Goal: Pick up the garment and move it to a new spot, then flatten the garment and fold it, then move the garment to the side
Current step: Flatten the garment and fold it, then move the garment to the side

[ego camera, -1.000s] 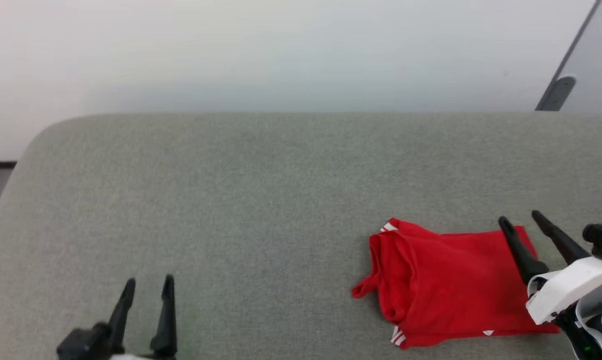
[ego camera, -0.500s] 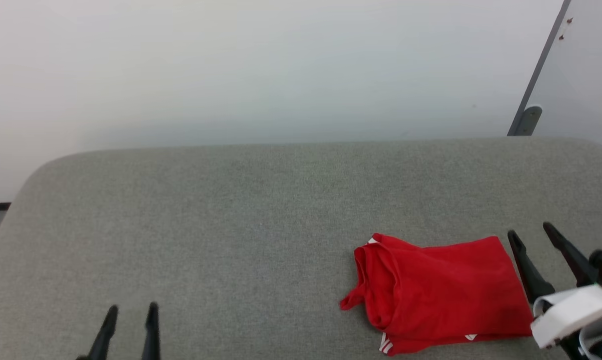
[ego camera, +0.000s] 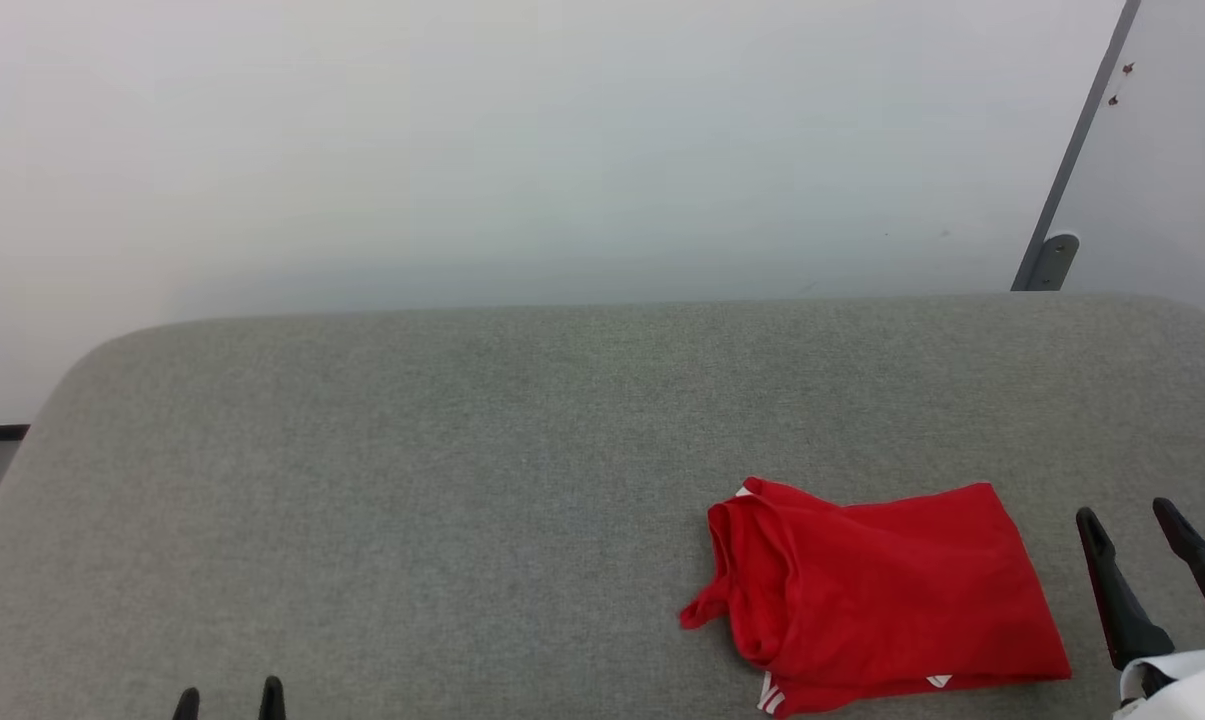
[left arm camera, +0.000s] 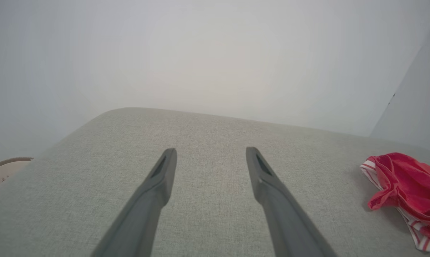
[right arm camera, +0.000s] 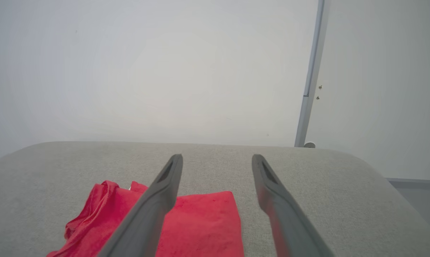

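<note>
right gripper (ego camera: 1122, 510) gapes empty beside folded garment (ego camera: 882, 590) — left gripper (left arm camera: 211, 151) spread too

- Bright, soft, even light washes the white wall (ego camera: 562, 150) almost featureless.
- The garment (ego camera: 882, 590) throws only a thin, faint shadow onto the grey fabric surface (ego camera: 412, 500).
- In the left wrist view the corners darken, and the left gripper (left arm camera: 211, 153) has its fingers (left arm camera: 143, 214) blurred near the lens.
</note>
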Tool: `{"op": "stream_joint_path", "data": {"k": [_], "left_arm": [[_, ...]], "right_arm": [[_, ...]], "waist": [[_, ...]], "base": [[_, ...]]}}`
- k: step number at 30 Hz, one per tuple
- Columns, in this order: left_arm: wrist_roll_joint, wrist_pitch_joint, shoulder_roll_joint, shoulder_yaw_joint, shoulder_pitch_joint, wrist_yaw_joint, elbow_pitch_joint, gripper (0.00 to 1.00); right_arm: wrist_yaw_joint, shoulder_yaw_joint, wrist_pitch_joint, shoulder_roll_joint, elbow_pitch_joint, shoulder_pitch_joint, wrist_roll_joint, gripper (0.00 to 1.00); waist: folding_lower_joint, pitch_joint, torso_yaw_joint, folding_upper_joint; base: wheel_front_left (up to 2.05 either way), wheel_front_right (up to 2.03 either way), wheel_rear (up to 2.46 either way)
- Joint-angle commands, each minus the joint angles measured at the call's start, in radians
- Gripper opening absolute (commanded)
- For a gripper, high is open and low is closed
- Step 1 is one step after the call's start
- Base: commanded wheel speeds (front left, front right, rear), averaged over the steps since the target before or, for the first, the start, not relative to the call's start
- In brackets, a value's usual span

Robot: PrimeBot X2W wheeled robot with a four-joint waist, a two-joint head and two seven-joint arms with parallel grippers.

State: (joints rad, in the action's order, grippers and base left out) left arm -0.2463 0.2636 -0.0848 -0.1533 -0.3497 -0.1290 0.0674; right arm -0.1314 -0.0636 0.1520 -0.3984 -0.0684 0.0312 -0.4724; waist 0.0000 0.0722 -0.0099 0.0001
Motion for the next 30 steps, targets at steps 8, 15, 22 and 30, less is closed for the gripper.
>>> {"op": "stream_joint_path", "data": {"k": [8,15,22,30], "left_arm": [[0.01,0.0,0.0,0.007,0.008,-0.002,0.015,1.0],[0.0,0.0,-0.004,0.012,0.015,-0.002,0.017,1.0],[-0.005,0.0,-0.004,0.015,0.019,-0.002,0.016,1.0],[-0.008,0.0,0.005,0.031,0.056,-0.002,-0.002,1.0]], "right_arm": [[0.002,0.046,-0.037,0.046,0.083,0.053,0.026,1.0],[0.002,0.068,-0.045,0.067,0.114,0.065,0.033,1.0],[0.002,0.078,-0.043,0.079,0.128,0.074,0.038,1.0],[0.002,0.063,-0.214,0.041,0.085,0.047,0.018,1.0]], "waist": [[0.0,-0.002,0.001,-0.0001],[0.0,-0.007,0.007,-0.0001],[0.0,-0.01,0.012,-0.0001],[0.0,-0.023,0.04,-0.0001]], "base": [[0.0,0.0,0.0],[0.0,0.0,0.0],[0.0,0.0,0.0],[0.0,0.0,0.0]]}}
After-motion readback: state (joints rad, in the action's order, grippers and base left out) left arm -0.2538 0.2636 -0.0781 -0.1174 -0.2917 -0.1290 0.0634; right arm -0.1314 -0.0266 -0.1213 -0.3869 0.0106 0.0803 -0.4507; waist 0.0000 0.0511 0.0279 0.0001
